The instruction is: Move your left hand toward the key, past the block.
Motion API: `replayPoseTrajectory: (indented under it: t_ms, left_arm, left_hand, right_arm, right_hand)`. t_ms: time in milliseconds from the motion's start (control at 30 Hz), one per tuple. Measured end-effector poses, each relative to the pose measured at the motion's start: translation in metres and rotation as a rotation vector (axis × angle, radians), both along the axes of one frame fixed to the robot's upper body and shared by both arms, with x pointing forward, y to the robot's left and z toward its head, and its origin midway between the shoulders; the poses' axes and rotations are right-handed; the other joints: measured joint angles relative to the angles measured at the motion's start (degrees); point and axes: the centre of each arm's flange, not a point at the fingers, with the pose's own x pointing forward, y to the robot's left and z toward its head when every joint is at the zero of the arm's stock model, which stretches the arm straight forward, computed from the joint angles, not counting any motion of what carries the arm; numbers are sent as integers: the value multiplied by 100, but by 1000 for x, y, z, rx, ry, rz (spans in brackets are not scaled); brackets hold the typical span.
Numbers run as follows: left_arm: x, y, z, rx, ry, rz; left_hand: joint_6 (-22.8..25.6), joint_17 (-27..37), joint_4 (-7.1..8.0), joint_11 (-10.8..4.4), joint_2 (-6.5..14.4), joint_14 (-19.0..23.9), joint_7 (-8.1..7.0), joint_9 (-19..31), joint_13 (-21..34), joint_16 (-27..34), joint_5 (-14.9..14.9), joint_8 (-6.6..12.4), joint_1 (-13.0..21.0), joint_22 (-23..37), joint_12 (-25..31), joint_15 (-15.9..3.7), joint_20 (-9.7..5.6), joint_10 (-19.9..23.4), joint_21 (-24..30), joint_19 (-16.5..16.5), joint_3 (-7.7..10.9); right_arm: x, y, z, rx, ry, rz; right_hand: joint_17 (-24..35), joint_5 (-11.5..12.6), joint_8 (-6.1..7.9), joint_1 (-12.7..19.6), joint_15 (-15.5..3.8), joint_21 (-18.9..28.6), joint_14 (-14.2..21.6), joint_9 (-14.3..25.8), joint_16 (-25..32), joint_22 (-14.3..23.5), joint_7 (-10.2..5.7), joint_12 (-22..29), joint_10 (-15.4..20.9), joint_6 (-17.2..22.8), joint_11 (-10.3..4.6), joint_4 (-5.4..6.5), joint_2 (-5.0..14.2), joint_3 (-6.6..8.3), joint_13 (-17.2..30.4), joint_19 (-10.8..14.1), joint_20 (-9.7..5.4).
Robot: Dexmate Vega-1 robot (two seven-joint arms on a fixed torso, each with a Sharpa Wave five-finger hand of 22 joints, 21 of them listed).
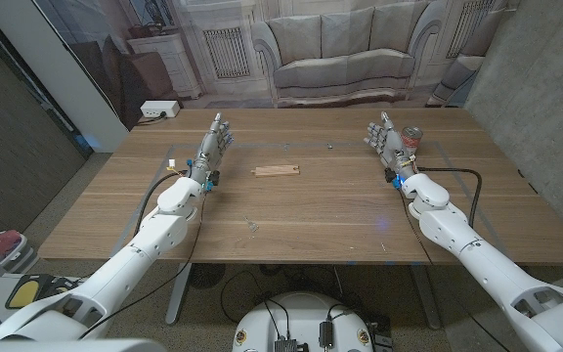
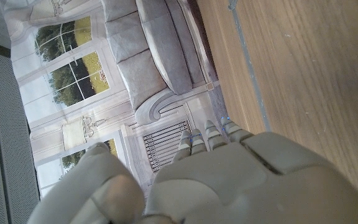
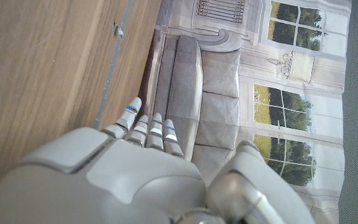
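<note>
Not started as far as I can tell — my left hand stands at the table's 10 o'clock, fingers straight and held together, holding nothing. The block lies flat toward its 3 o'clock, well apart. The key is probably the small speck near the front edge, 5 o'clock of my hand — too tiny to confirm.

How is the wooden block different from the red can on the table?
The wooden block is flat, long and light tan, while the can stands upright, round and red. The block lies near the table's middle, apart from both hands; the can stands close beside the right hand, toward the far right side. The left hand is the nearer one to the block. Both things sit on the same wooden table, and neither hand touches them.
</note>
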Motion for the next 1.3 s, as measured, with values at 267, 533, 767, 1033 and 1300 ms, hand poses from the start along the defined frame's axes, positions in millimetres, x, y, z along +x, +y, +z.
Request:
replayPoseTrajectory:
  t_ms: [267, 533, 767, 1033, 1300]
  left_arm:
    - [-4, 1, 1, -13, -1, 16]
    - [-7, 0, 3, -13, -7, 19]
    - [-14, 0, 5, -3, -10, 22]
    - [-20, 2, 6, 3, -16, 28]
    - [-30, 4, 2, 9, -59, 43]
  left_hand:
    - [0, 0, 0, 0, -8, 0, 0, 0, 0, 0, 0, 0, 36, 0, 0, 0, 0, 0, 0, 0, 0]
    - [1, 0, -1, 0, 24, 1, 0, -1, 0, 0, 21, 0, 68, 0, 25, 0, 0, 0, 0, 1, 0]
    - [1, 0, -1, -9, 24, 1, 1, -1, -1, 45, 37, -1, 67, -1, 25, 1, 0, 54, 0, 1, 0]
    - [52, 16, -1, -30, 85, 160, 20, -1, -1, 74, 66, 0, 128, -1, 50, 15, 15, 163, 68, 93, 0]
    - [362, 28, -51, -90, 174, 481, -30, -2, -2, 133, 110, 89, 217, 26, 132, 42, 10, 463, 189, 464, -1]
  right_arm:
    - [7, 5, -2, 0, 12, 20]
    - [7, 6, -3, 6, 11, 32]
    - [3, 7, -5, 3, 3, 42]
    - [-6, 6, -5, -1, -19, 46]
    - [-15, 5, -5, -10, -33, 35]
  right_hand:
    - [0, 0, 0, -2, 0, 0, 0, 0, 0, -1, 0, 0, -1, 0, 0, 0, 2, 0, 0, 0, 0]
    - [-1, 0, 0, -2, 0, 0, -1, -1, 0, -1, 0, 0, 19, -1, -21, 0, 2, 0, -1, -1, 0]
    - [-1, 0, -1, -3, 0, -28, -1, -1, 0, -2, 0, 0, 19, -1, -21, 0, 2, 0, -1, 21, -22]
    - [-2, 0, -1, -3, 0, -28, -1, -1, 0, -2, -30, -1, 19, 30, -21, 0, 2, -1, -2, 21, -21]
    - [-2, 0, -1, -3, 0, -73, -1, -1, 0, -2, -30, -1, 19, 30, -21, 0, 2, -1, -2, 21, -21]
